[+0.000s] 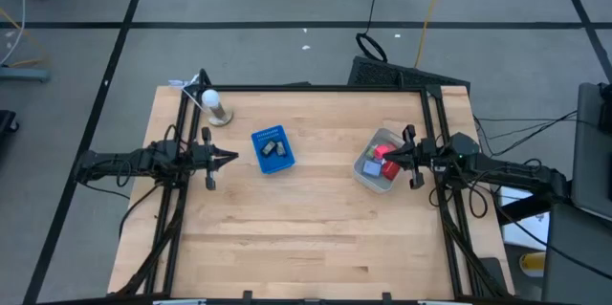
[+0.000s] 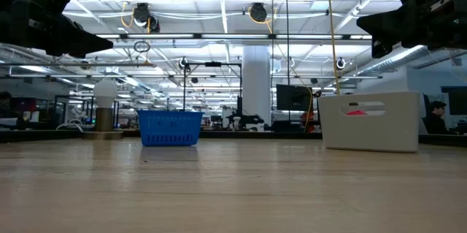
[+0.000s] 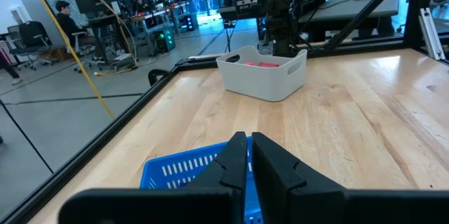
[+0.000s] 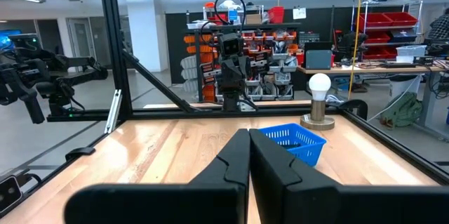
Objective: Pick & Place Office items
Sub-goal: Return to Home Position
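Note:
The small office items lie in two containers. Black clip-like bits (image 1: 272,145) sit in the blue tray (image 1: 260,159). Red (image 1: 381,150) and blue (image 1: 390,168) blocks sit in the grey bin (image 1: 364,171), and the red ones (image 3: 258,62) also show in the left wrist view. My left gripper (image 1: 232,159) hovers shut just left of the blue tray (image 3: 175,169), above the table. My right gripper (image 1: 386,160) hovers shut over the bin's right part. Neither holds anything.
A lamp with a white bulb (image 1: 212,104) stands near the table's far left corner. Black frame rails (image 1: 316,88) border the wooden table (image 1: 306,228). The near half of the table is bare wood. In the low view both arms hang high above the tray (image 2: 169,128) and bin (image 2: 371,120).

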